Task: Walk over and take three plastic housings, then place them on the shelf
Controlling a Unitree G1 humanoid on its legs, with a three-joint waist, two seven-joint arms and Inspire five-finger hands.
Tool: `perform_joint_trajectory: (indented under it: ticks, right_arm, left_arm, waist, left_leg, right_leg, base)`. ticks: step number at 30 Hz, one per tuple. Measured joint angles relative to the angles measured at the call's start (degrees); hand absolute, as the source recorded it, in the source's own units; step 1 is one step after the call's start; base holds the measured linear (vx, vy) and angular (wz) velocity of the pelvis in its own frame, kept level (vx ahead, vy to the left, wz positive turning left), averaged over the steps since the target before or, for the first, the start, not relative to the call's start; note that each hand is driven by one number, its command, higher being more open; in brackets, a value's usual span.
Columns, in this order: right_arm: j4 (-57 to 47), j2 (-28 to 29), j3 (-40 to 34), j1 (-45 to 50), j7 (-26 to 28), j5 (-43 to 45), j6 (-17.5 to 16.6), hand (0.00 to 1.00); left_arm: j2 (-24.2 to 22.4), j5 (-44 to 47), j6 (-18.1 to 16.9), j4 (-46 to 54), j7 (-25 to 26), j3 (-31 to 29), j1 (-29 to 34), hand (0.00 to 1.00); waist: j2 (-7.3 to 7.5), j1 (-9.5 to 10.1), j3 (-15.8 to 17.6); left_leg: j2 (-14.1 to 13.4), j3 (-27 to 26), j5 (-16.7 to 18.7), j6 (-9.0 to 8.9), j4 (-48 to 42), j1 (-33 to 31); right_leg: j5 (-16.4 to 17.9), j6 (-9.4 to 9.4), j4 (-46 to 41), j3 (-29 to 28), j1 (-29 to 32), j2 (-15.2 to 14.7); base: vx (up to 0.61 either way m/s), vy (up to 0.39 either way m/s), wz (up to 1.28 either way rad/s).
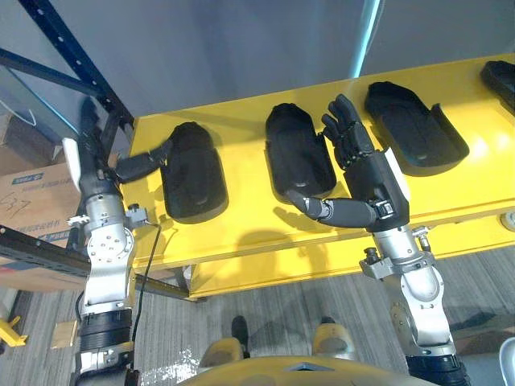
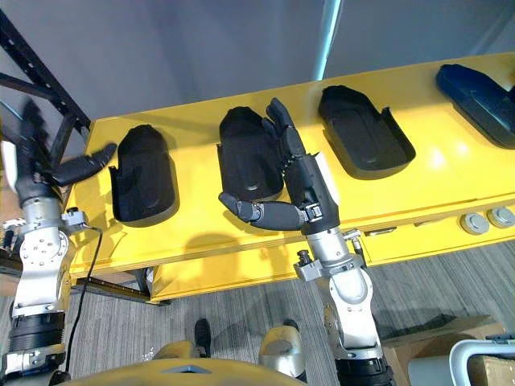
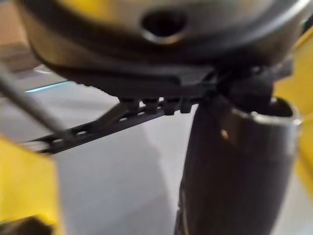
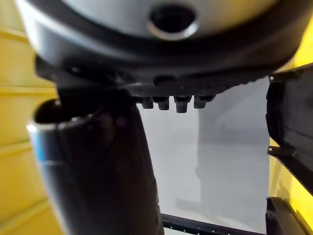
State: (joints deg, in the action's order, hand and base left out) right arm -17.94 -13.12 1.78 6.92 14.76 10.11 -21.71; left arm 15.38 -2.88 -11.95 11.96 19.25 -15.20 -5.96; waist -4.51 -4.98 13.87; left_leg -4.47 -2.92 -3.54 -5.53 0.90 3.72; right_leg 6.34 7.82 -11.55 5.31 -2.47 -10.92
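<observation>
Fingers point(image 1: 346, 121) straight and released on both hands: right hand point(image 1: 366, 173) above middle housing point(image 1: 296, 157), left hand point(image 1: 90, 175) thumb at left housing point(image 1: 193, 173). Right housing point(image 1: 410, 125) lies apart; all four rest on the yellow table point(image 1: 241, 233), long axes running away from the robot.

Cardboard box point(image 1: 28, 201) at far left — grey wall point(image 1: 241, 48) behind; grey striped floor point(image 1: 282, 297) below.
</observation>
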Motion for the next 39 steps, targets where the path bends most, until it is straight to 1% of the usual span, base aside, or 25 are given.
perform_joint_trajectory:
  ticks: [1, 2, 3, 6, 8, 9, 10, 11, 13, 14, 16, 19, 20, 21, 22, 23, 24, 26, 27, 29, 30, 32, 33, 37, 39]
  right_arm:
    - [0.29, -0.03, 0.0, -0.15, -0.19, -0.87, -0.04, 1.0]
    - [0.47, -0.06, 0.02, -0.23, -0.19, -0.92, -0.05, 1.0]
    - [1.25, -0.05, 0.0, -0.84, -0.24, -1.5, -0.13, 1.0]
    - [1.61, -0.21, -0.19, -1.16, -0.37, -3.06, -0.18, 1.0]
    - [1.61, -0.2, -0.08, -1.26, -0.2, -3.06, -0.17, 1.0]
    - [1.62, -0.21, -0.12, -1.37, -0.25, -3.05, -0.16, 1.0]
    - [1.62, -0.2, -0.13, -1.42, -0.27, -3.05, -0.16, 1.0]
    - [1.63, -0.2, -0.2, -1.44, -0.36, -3.04, -0.02, 1.0]
    - [2.01, -0.2, -0.22, -1.45, -0.42, -3.04, 0.22, 1.0]
    - [2.46, -0.2, -0.25, -1.57, -0.37, -3.05, 0.58, 1.0]
    - [4.52, -0.2, -0.26, -2.39, -0.24, -3.05, 1.17, 1.0]
    - [6.53, -0.32, -0.23, -3.91, -0.15, -3.05, 1.39, 1.0]
    - [7.83, -0.66, 0.32, -5.09, 0.07, -3.04, 1.75, 1.0]
    - [8.53, -0.82, 0.64, -5.72, 0.25, -3.03, 1.79, 1.0]
    - [9.14, -1.01, 0.79, -6.23, 0.66, -3.01, 1.84, 1.0]
    - [9.97, -1.51, 1.32, -7.05, 1.45, -2.96, 1.84, 1.0]
    - [10.55, -1.87, 1.88, -7.73, 1.86, -2.96, 1.83, 1.0]
    - [11.67, -2.96, 3.52, -8.65, 2.28, -3.05, 1.83, 1.0]
    - [12.22, -2.95, 4.73, -9.61, 2.34, -3.06, 1.82, 1.0]
    - [13.05, -2.96, 6.07, -11.07, 2.54, -3.0, 1.6, 1.0]
    - [13.47, -2.96, 6.53, -11.66, 3.4, -2.81, 1.59, 1.0]
    - [13.7, -2.97, 7.12, -12.05, 6.22, -1.82, 1.59, 1.0]
    - [13.69, -2.99, 7.72, -12.29, 7.65, -1.71, 1.58, 1.0]
    - [13.66, -3.74, 9.36, -12.26, 11.1, -0.03, 1.59, 1.0]
    - [13.55, -4.98, 10.13, -12.23, 13.77, 2.02, 1.6, 1.0]
  left_arm:
    - [-0.59, -0.02, -2.71, 2.6, 0.42, 0.01, 0.02, 1.0]
    - [-1.04, -0.13, -3.88, 3.7, 0.67, 0.0, 0.06, 1.0]
    - [-2.02, -1.14, -6.7, 5.39, 1.46, 0.0, 0.6, 1.0]
    - [-3.53, -1.86, -9.98, 6.75, 0.3, 0.06, 2.44, 1.0]
    - [-4.32, -0.89, -11.64, 6.81, -2.78, 0.21, 3.95, 1.0]
    - [-4.34, 0.49, -11.83, 7.4, -4.88, 0.64, 5.44, 1.0]
    - [-4.44, 0.76, -11.84, 8.04, -5.68, 0.93, 6.41, 1.0]
    - [-5.06, 1.83, -11.93, 9.12, -8.05, 1.36, 8.11, 1.0]
    - [-6.44, 3.27, -12.06, 10.31, -10.75, 1.98, 10.39, 1.0]
    - [-7.03, 3.25, -12.71, 10.82, -11.69, 2.29, 11.8, 1.0]
    - [-8.06, 2.63, -13.7, 11.42, -11.39, 2.61, 14.52, 1.0]
    - [-8.97, 1.79, -14.48, 11.43, -9.39, 2.75, 16.0, 1.0]
    - [-9.56, 1.49, -15.58, 11.47, -7.99, 3.04, 17.16, 1.0]
    - [-9.89, 1.49, -15.92, 11.7, -7.72, 3.07, 17.78, 1.0]
    - [-10.31, 1.5, -16.39, 11.76, -7.59, 3.29, 18.24, 1.0]
    - [-10.73, 1.93, -17.08, 12.07, -7.85, 3.61, 19.05, 1.0]
    - [-10.9, 2.43, -17.26, 12.49, -8.27, 3.61, 19.76, 1.0]
    - [-11.11, 2.8, -17.96, 12.93, -10.01, 3.79, 21.04, 1.0]
    - [-11.1, 2.77, -18.33, 13.76, -10.27, 3.79, 22.03, 1.0]
    - [-11.1, 2.75, -18.65, 13.98, -10.75, 3.83, 22.43, 1.0]
    - [-11.1, 2.8, -18.89, 13.97, -11.24, 3.88, 22.45, 1.0]
    - [-11.09, 2.88, -19.79, 14.07, -11.8, 3.88, 22.57, 1.0]
    - [-11.08, 3.14, -20.42, 14.15, -12.16, 3.87, 22.73, 1.0]
    - [-10.98, 3.28, -20.52, 14.67, -13.58, 4.26, 23.81, 1.0]
    - [-10.98, 3.35, -20.52, 14.67, -13.91, 4.3, 24.44, 1.0]
  waist:
    - [0.03, 0.14, -0.03]
    - [0.04, 0.19, -0.06]
    - [0.16, 0.24, -0.4]
    - [0.4, 0.23, -1.83]
    - [0.93, 0.3, -2.87]
    - [1.39, 0.53, -3.25]
    - [1.62, 0.63, -3.41]
    - [2.03, 0.88, -3.63]
    - [2.51, 1.57, -4.12]
    - [2.74, 1.7, -4.4]
    - [2.99, 2.16, -4.81]
    - [2.97, 3.28, -4.98]
    - [3.17, 3.73, -5.49]
    - [3.28, 3.84, -5.72]
    - [3.42, 4.43, -5.92]
    - [3.63, 5.26, -6.14]
    - [3.74, 5.49, -6.13]
    - [4.17, 6.65, -6.47]
    - [4.49, 6.67, -6.68]
    - [4.67, 7.09, -6.73]
    - [4.73, 7.8, -6.71]
    - [5.03, 8.31, -6.74]
    - [5.28, 8.3, -6.72]
    - [6.2, 8.16, -6.96]
    - [6.65, 8.23, -6.85]
  left_leg:
    - [0.0, 0.35, -0.06, -0.06, 0.19, 0.19]
    - [0.0, 0.53, -0.1, -0.06, 0.35, 0.44]
    - [0.01, 0.64, -0.09, -0.07, 0.53, 0.95]
    - [0.01, 1.14, -0.12, -0.1, 0.89, 0.97]
    - [0.0, 1.74, -0.47, -0.16, 1.5, 1.09]
    - [-0.01, 1.88, -0.47, -0.17, 1.51, 1.15]
    - [-0.01, 1.95, -0.47, -0.17, 1.53, 1.18]
    - [0.03, 2.19, -0.48, -0.17, 1.64, 1.33]
    - [0.08, 2.55, -0.64, -0.15, 2.26, 1.65]
    - [0.11, 3.28, -1.03, -0.16, 2.75, 1.52]
    - [0.16, 4.8, -1.96, -0.25, 3.91, 1.37]
    - [0.21, 5.85, -2.36, -0.3, 3.92, 0.6]
    - [0.28, 7.06, -2.7, -0.31, 3.92, -0.22]
    - [0.33, 7.58, -2.83, -0.32, 3.92, -0.5]
    - [0.37, 8.18, -2.99, -0.36, 3.92, -0.84]
    - [0.45, 9.18, -3.22, -0.41, 3.92, -1.35]
    - [0.53, 9.69, -3.34, -0.41, 3.95, -1.43]
    - [0.77, 10.85, -3.45, -0.4, 4.12, -1.79]
    - [0.85, 11.58, -3.58, -0.17, 4.14, -2.46]
    - [0.86, 11.89, -3.68, -0.08, 4.14, -3.2]
    - [0.87, 11.89, -3.7, -0.08, 4.14, -3.34]
    - [0.91, 12.0, -3.83, 0.04, 4.15, -3.54]
    - [0.93, 12.1, -4.1, 0.34, 4.15, -3.73]
    - [0.98, 12.46, -4.26, 0.28, 4.15, -4.31]
    - [0.97, 12.45, -4.25, 0.28, 4.15, -4.33]
  right_leg:
    - [-0.03, -0.02, 0.35, 0.47, -0.52, 0.0]
    - [-0.08, -0.02, 0.65, 0.72, -0.99, 0.0]
    - [-0.07, -0.02, 0.98, 0.91, -1.71, 0.0]
    - [-0.23, 0.0, 1.8, 1.6, -2.33, 0.03]
    - [-0.23, 0.0, 2.12, 2.28, -2.74, 0.04]
    - [-0.25, 0.0, 2.33, 2.47, -2.99, 0.07]
    - [-0.3, -0.01, 2.49, 2.59, -3.12, 0.07]
    - [-0.37, 0.04, 2.79, 2.85, -3.52, 0.06]
    - [-0.37, 0.04, 2.99, 3.25, -3.88, 0.04]
    - [-0.37, 0.04, 3.3, 4.07, -4.2, 0.05]
    - [-0.38, 0.06, 3.68, 5.68, -4.76, 0.07]
    - [-0.39, 0.06, 3.77, 6.81, -4.74, 0.09]
    - [-0.39, 0.05, 3.89, 7.99, -4.77, 0.09]
    - [-0.43, 0.0, 4.0, 8.5, -4.81, 0.1]
    - [-0.44, -0.02, 4.14, 9.13, -4.94, 0.13]
    - [-0.6, -0.11, 4.59, 10.1, -5.27, 0.2]
    - [-0.62, -0.13, 4.72, 10.47, -5.59, 0.2]
    - [-0.59, -0.16, 4.99, 11.84, -6.22, 0.13]
    - [-0.59, -0.16, 5.25, 12.66, -6.33, 0.15]
    - [-0.64, -0.12, 5.47, 13.53, -6.32, 0.2]
    - [-0.69, -0.15, 5.5, 13.74, -6.32, 0.2]
    - [-0.7, -0.16, 5.52, 14.06, -6.35, 0.19]
    - [-0.7, -0.16, 5.55, 14.32, -6.35, 0.19]
    - [-0.7, -0.17, 5.61, 14.95, -6.32, 0.19]
    - [-0.69, -0.18, 5.62, 14.95, -6.32, 0.19]
  base:
    - [0.01, -0.011, 0.12]
    - [0.01, -0.01, 0.11]
    - [0.01, -0.006, 0.06]
    - [0.01, -0.01, 0.09]
    - [0.02, -0.017, 0.15]
    - [0.01, -0.014, 0.1]
    - [0.0, -0.011, 0.07]
    - [0.0, -0.009, 0.06]
    - [0.0, -0.011, 0.14]
    - [-0.01, -0.017, 0.24]
    - [-0.01, -0.027, 0.37]
    - [-0.02, -0.021, 0.27]
    - [-0.01, -0.031, 0.39]
    - [0.0, -0.027, 0.41]
    - [0.0, -0.031, 0.36]
    - [0.0, -0.024, 0.38]
    - [-0.01, -0.022, 0.33]
    - [-0.02, -0.022, 0.33]
    - [-0.03, -0.024, 0.37]
    - [-0.03, -0.016, 0.29]
    - [-0.03, -0.01, 0.16]
    - [-0.02, -0.009, 0.09]
    - [-0.01, -0.012, 0.11]
    - [0.0, -0.011, 0.09]
    - [0.0, 0.0, 0.0]
